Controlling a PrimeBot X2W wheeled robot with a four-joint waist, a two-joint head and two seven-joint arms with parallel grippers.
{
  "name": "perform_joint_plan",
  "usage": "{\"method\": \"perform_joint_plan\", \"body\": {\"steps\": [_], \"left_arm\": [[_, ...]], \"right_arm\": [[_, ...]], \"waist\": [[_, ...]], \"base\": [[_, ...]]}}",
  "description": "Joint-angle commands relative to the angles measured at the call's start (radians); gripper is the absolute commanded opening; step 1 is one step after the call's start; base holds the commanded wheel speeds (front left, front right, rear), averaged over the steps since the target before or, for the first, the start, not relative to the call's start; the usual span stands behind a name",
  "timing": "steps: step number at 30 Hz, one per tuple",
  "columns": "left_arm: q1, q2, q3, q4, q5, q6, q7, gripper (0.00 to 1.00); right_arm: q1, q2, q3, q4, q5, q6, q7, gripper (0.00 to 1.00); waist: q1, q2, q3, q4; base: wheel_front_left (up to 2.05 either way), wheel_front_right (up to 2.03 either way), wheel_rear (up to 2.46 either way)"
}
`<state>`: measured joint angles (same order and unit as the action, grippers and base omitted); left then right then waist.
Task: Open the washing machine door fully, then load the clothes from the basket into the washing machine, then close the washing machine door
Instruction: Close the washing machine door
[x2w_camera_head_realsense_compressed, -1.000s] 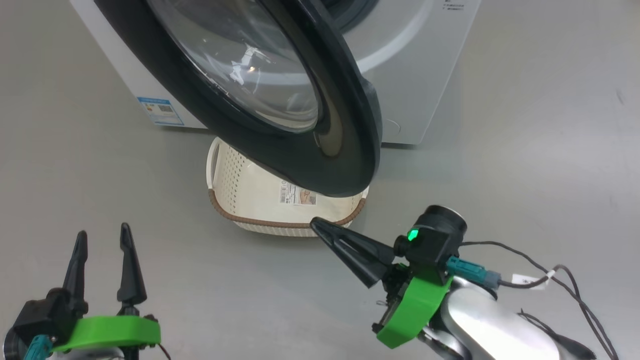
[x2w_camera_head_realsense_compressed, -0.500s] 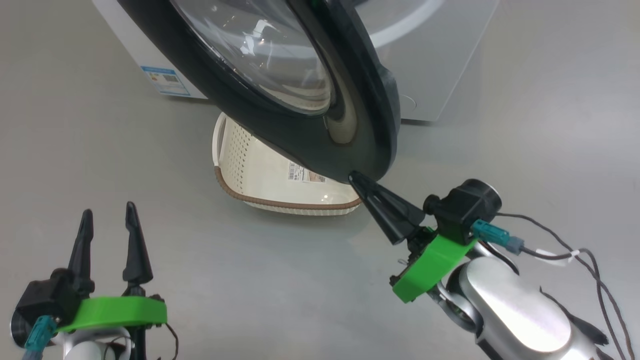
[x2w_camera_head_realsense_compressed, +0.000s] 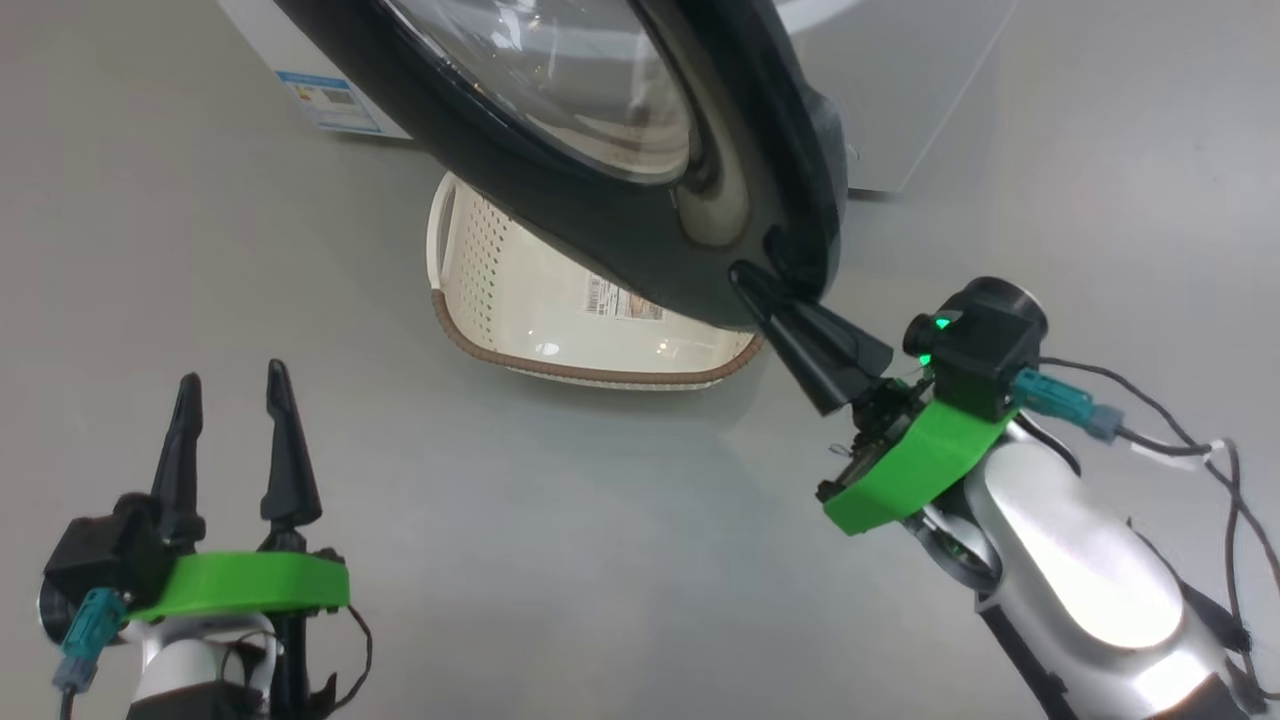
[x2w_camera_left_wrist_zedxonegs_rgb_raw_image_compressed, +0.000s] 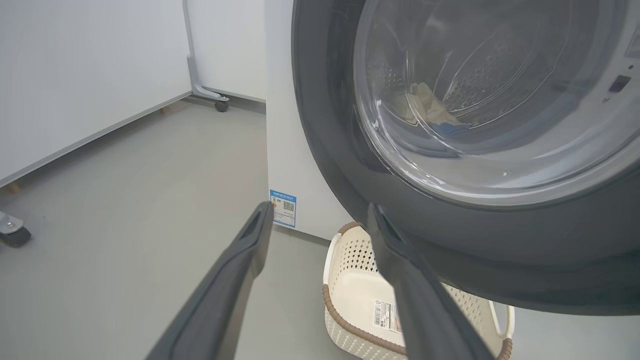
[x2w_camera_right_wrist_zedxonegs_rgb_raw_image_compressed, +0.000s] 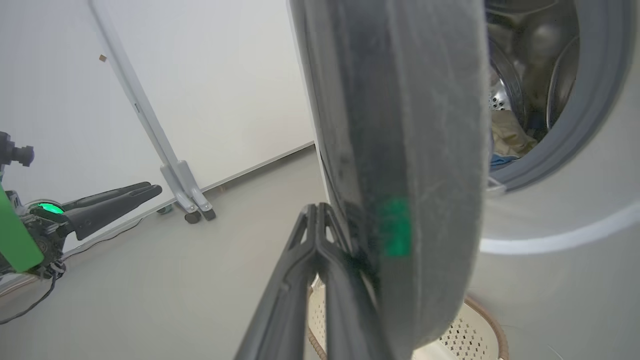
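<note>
Since a second ago the right gripper (x2w_camera_head_realsense_compressed: 742, 274) has swung from in front of the basket (x2w_camera_head_realsense_compressed: 470, 270) across to the washing machine door (x2w_camera_head_realsense_compressed: 600, 235). Its jaws are pressed together, holding nothing, and its tips touch the door's black lower rim. That door stands partly open above the basket on the floor (x2w_camera_head_realsense_compressed: 600, 560). Clothes (x2w_camera_left_wrist_zedxonegs_rgb_raw_image_compressed: 425, 102) lie inside the washing machine (x2w_camera_left_wrist_zedxonegs_rgb_raw_image_compressed: 285, 150). Well apart from the door, the left gripper (x2w_camera_head_realsense_compressed: 233, 375) hovers low, jaws wide and empty.

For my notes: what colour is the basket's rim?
Brown, woven-looking rim on a cream basket; the head view shows it best.
</note>
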<state>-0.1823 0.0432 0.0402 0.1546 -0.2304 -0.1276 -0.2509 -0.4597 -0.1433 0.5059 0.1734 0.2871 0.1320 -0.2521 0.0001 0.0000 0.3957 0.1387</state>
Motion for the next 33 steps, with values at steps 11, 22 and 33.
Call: {"method": "perform_joint_plan", "body": {"steps": [11, 22, 33], "left_arm": [[-0.065, 0.021, -0.007, -0.043, 0.002, -0.003, -0.011, 1.00], [-0.098, 0.020, -0.029, -0.055, 0.003, -0.003, -0.011, 1.00], [-0.127, 0.016, -0.056, -0.072, 0.006, -0.003, -0.011, 1.00]], "right_arm": [[-0.091, 0.033, -0.152, -0.016, -0.015, -0.001, -0.010, 0.00], [-0.238, 0.023, -0.220, 0.069, -0.019, -0.001, -0.010, 0.00], [-0.361, 0.021, -0.313, 0.160, -0.033, -0.001, -0.010, 0.00]], "waist": [[-0.0001, 0.0000, 0.047, 0.009], [-0.0001, 0.0000, 0.096, 0.029], [-0.0001, 0.0000, 0.142, 0.051]], "base": [[0.00, 0.00, 0.00], [0.00, 0.00, 0.00], [0.00, 0.00, 0.00]]}}
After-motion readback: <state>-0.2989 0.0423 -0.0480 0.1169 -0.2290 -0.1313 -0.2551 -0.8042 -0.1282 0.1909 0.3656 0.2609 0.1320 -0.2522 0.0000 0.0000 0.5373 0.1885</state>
